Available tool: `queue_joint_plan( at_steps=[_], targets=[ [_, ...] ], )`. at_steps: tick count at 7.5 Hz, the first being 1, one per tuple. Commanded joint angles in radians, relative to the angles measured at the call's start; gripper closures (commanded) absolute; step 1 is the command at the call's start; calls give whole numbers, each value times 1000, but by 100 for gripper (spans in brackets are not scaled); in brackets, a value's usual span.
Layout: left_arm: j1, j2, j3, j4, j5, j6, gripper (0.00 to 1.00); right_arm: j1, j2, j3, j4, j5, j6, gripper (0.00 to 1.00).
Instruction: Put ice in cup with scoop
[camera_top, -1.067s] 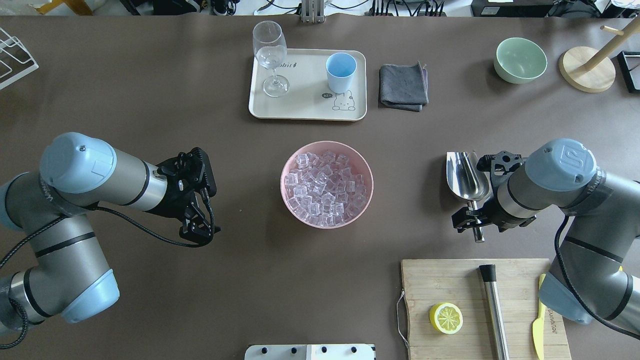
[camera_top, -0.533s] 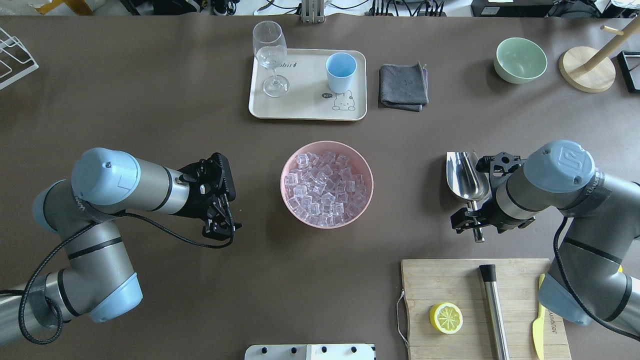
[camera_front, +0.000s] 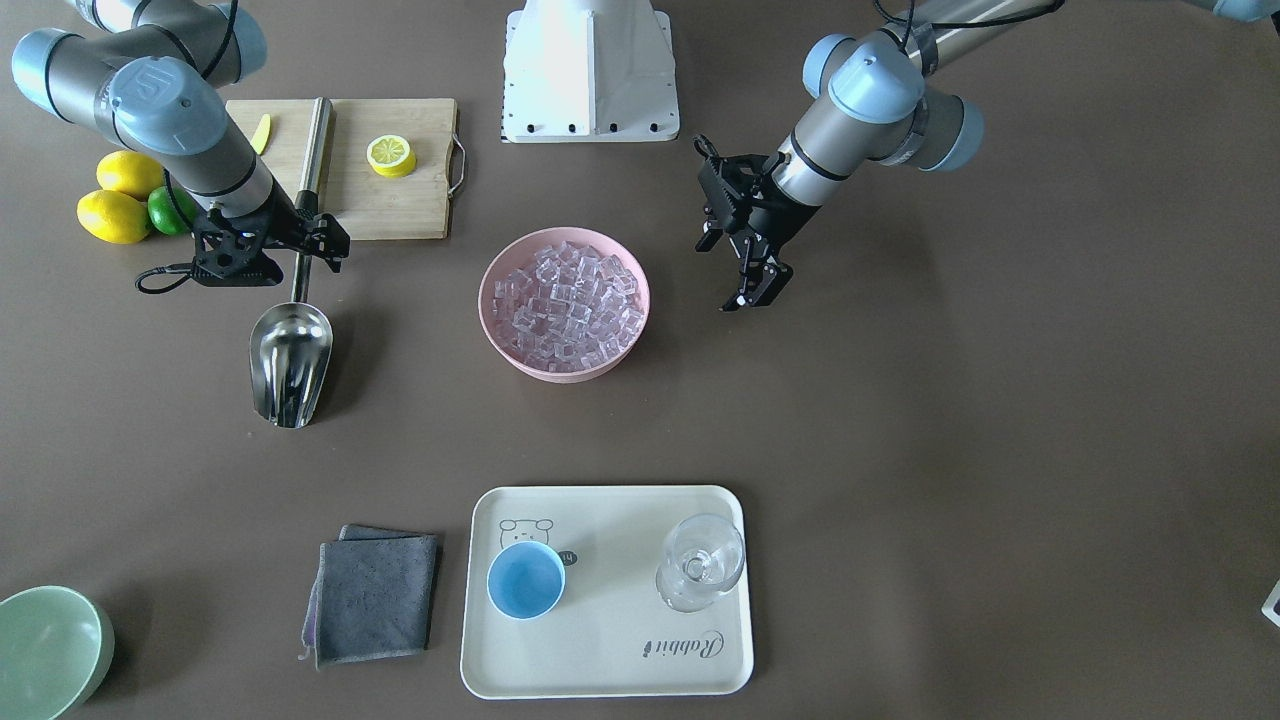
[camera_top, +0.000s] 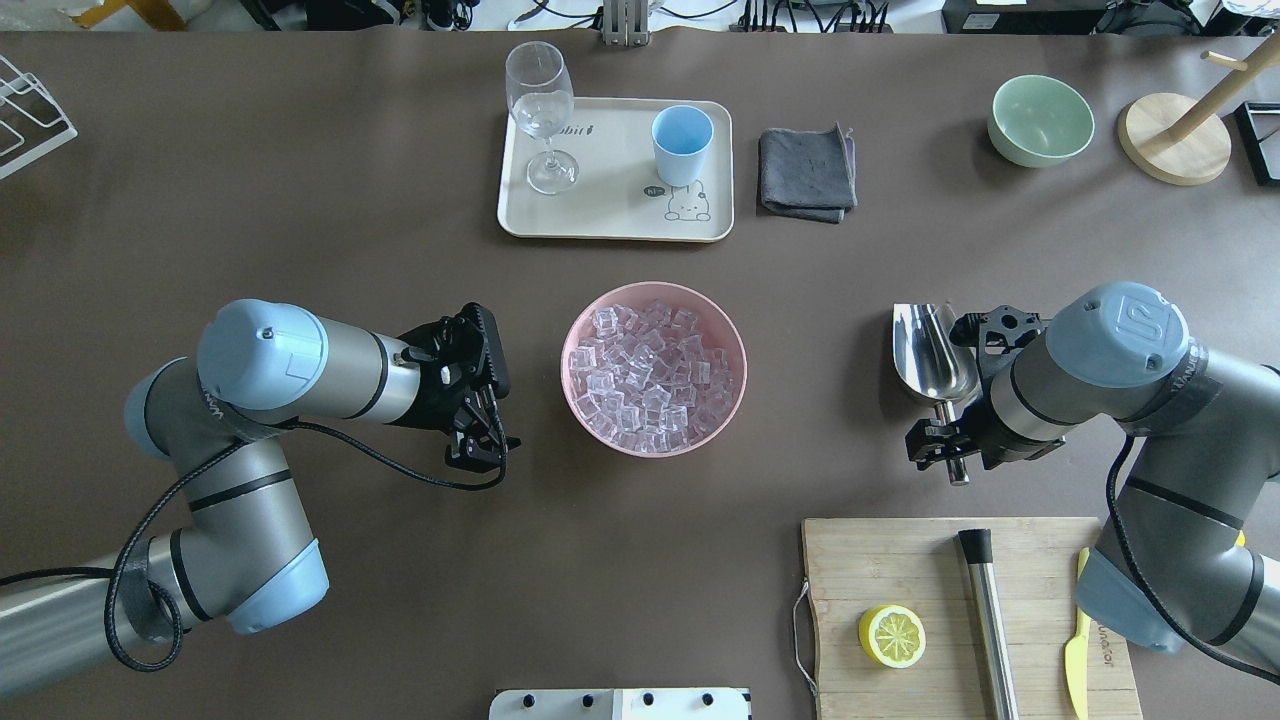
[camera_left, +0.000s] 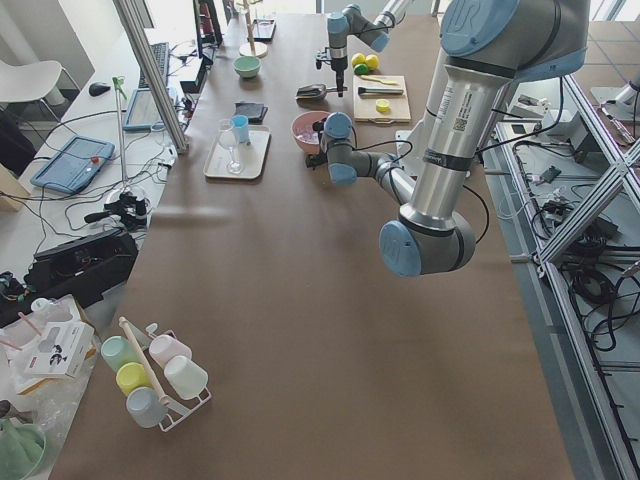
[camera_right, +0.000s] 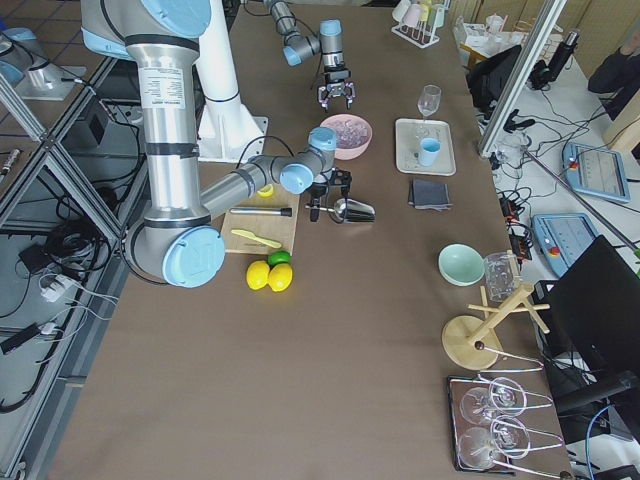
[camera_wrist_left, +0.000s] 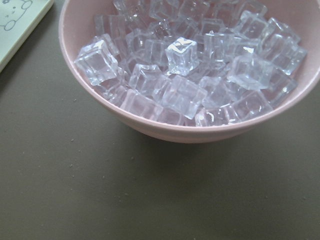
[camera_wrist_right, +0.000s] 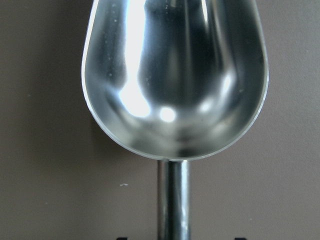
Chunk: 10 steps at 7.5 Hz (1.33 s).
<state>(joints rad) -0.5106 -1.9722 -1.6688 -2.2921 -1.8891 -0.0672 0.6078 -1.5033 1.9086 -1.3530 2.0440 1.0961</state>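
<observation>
Ice (camera_top: 650, 375) fills a pink bowl (camera_top: 567, 362) at the table's middle; the left wrist view looks down on the cubes (camera_wrist_left: 190, 65) from close by. My left gripper (camera_top: 478, 455) hangs open and holds nothing, just left of the bowl. The steel scoop (camera_top: 932, 350) lies on the table to the right, trough away from me, with nothing in it (camera_wrist_right: 175, 75). My right gripper (camera_top: 948, 447) stands open, with one finger on each side of the scoop's rod handle and a gap between them and it. The light-blue cup (camera_top: 682, 140) stands upright on the cream tray (camera_top: 610, 215) at the back.
A stemmed glass (camera_top: 540, 105) shares the tray. A grey cloth (camera_top: 806, 172) lies to its right, and a green bowl (camera_top: 1040, 120) and a wooden stand (camera_top: 1175, 135) sit further right. Near me on the right, a cutting board (camera_top: 900, 560) carries a lemon half, a steel cylinder and a yellow knife.
My left arm has swung right, bringing its gripper close to the pink bowl. The right arm and the scoop have hardly moved.
</observation>
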Motion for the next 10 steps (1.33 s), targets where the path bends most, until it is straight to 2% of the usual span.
queue_joint_plan(
  at_steps=[1,2,5,6,7,8,10],
  targets=[
    [0,-26,119,-153,2,0,2,0,0,0,0,1,-1,48],
    [0,-28,159,-221,2,-2,2,0,0,-2,0,1,-1,48],
    [0,-83,156,-168,2,-5,2,0,0,-3,0,1,-1,48],
    [0,-89,158,-168,2,-3,2,-2,0,-3,0,1,-1,57],
    [0,-86,156,-168,-1,0,2,-2,0,-2,0,1,-1,84],
    [0,-79,150,-165,-7,0,2,0,0,1,-2,2,-1,100],
    [0,-79,136,-136,-11,-2,2,0,0,10,-2,2,-1,100]
  ],
)
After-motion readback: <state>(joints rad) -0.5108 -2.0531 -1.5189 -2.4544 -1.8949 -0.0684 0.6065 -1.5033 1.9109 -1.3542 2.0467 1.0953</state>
